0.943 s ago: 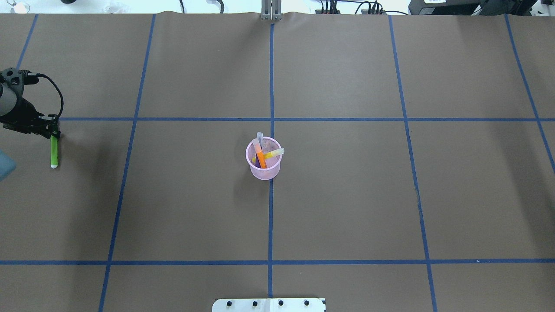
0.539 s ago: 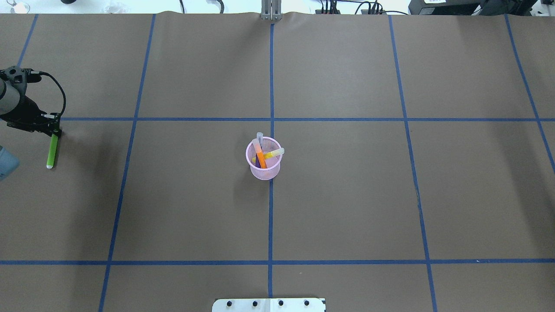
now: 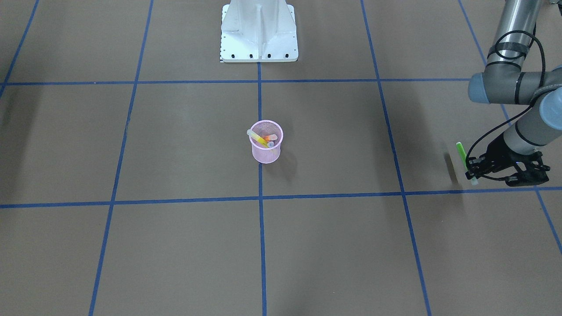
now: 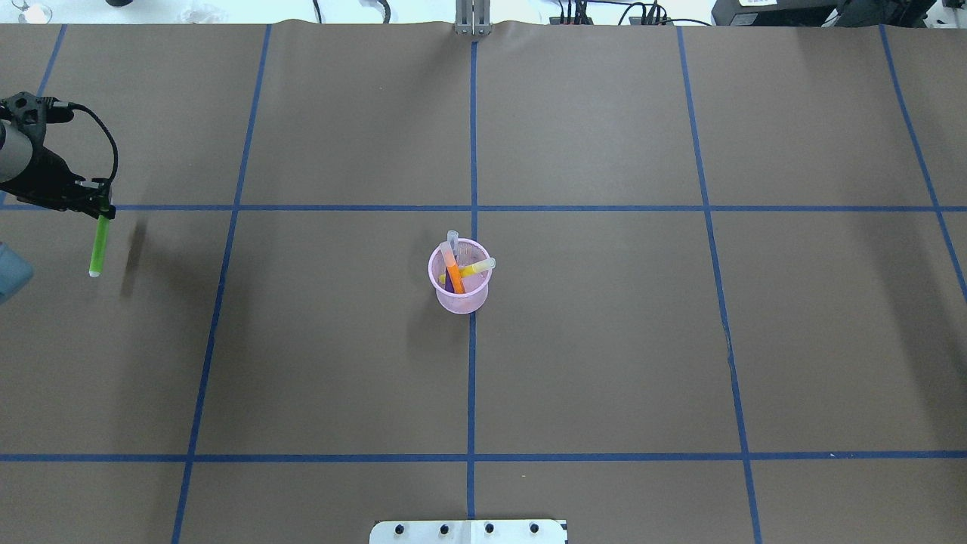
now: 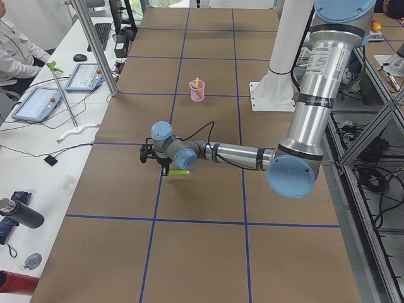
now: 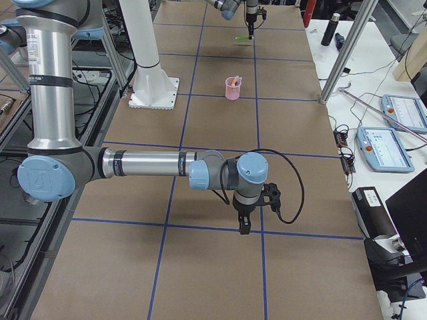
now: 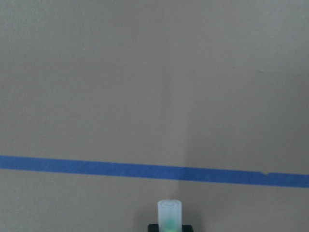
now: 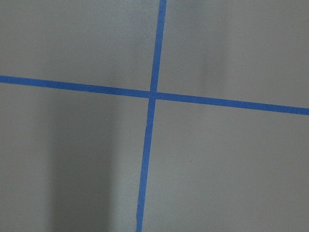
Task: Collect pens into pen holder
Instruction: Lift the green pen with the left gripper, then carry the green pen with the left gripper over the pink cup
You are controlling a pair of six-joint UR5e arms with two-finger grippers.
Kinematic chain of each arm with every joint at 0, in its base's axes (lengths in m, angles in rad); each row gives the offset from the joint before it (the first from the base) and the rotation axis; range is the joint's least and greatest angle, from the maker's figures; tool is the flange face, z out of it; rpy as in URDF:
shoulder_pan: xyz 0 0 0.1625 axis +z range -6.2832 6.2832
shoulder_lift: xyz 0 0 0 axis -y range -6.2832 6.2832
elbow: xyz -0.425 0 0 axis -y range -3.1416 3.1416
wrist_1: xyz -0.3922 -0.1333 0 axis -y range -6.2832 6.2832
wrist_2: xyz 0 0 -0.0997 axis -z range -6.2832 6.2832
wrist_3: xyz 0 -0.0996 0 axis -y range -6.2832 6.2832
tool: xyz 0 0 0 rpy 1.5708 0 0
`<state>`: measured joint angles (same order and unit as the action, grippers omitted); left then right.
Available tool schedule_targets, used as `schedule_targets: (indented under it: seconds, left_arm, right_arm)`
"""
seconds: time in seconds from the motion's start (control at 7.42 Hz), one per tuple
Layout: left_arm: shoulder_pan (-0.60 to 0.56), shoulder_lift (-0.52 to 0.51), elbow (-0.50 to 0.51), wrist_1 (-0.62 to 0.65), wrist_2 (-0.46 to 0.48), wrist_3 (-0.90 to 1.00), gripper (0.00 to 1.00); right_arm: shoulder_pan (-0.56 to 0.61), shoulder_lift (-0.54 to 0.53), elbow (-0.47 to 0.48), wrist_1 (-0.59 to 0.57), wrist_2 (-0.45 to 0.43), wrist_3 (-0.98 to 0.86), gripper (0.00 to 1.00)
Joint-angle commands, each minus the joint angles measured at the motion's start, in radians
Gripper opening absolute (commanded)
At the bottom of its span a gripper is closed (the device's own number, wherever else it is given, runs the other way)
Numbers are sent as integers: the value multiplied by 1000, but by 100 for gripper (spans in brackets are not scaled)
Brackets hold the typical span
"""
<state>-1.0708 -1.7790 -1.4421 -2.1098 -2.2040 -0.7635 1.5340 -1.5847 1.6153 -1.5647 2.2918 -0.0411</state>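
Observation:
The pink mesh pen holder stands upright at the table's middle, also in the front view. In it lean the orange pen, the yellow pen and the purple pen. My left gripper at the far left is shut on one end of the green pen and holds it off the table, its shadow apart from it. The front view shows this gripper and pen. The left wrist view shows the pen's pale cap. My right gripper shows only in the exterior right view; I cannot tell its state.
The white robot base stands at the table's near edge. Blue tape lines cross the brown table cover. A side bench with tablets runs along the table's far side.
My left gripper has risen with the green pen and shifted slightly away from the robot; the pen's free end has come off the table and its shadow has separated.

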Motion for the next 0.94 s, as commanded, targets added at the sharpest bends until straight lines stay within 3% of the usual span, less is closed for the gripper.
schedule_targets:
  seconds: [0.0, 0.27, 0.4, 0.54, 0.81]
  left_arm:
    - [-1, -72, -119, -39, 1, 7, 0]
    - [12, -190, -112, -213, 0, -8, 0]
    - [63, -229, -124, -242, 4, -11, 0]
    - [90, -250, -144, -284, 79, -11, 0]
    - [265, -325, -153, -419, 278, -55, 0]
  right_arm:
    - [0, 5, 2, -6, 0, 1, 100]
    - [0, 9, 9, -5, -8, 1, 100]
    - [0, 9, 12, -5, -8, 0, 100]
    - [0, 9, 14, -3, -9, 0, 100]
    - [0, 11, 14, -2, -11, 0, 100]
